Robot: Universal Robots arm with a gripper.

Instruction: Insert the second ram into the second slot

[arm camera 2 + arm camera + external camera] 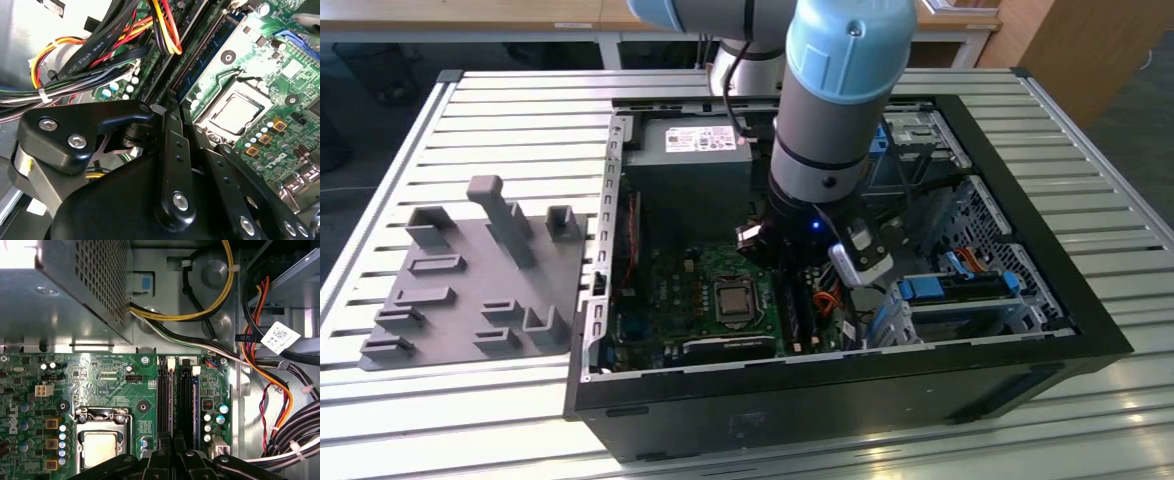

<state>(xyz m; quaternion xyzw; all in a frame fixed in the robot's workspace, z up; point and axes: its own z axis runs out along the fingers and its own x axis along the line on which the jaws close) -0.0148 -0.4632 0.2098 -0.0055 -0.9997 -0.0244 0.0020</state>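
The second ram (195, 407) is a thin blue stick standing edge-up in its slot beside the CPU socket (100, 445). The tool (172, 457) hovers just above it, fingers together. The exterior view adds the grey fixture (474, 275) on the worktop (520, 110).

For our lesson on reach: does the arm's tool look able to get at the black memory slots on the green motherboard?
Probably yes: the tool hangs close to the long black memory slots, and the orange and yellow cables run beside them, not across.

The hand (172, 460) is cut off by the first wrist view's edge, its black linkage hiding the near ends of the memory slots (177, 405).
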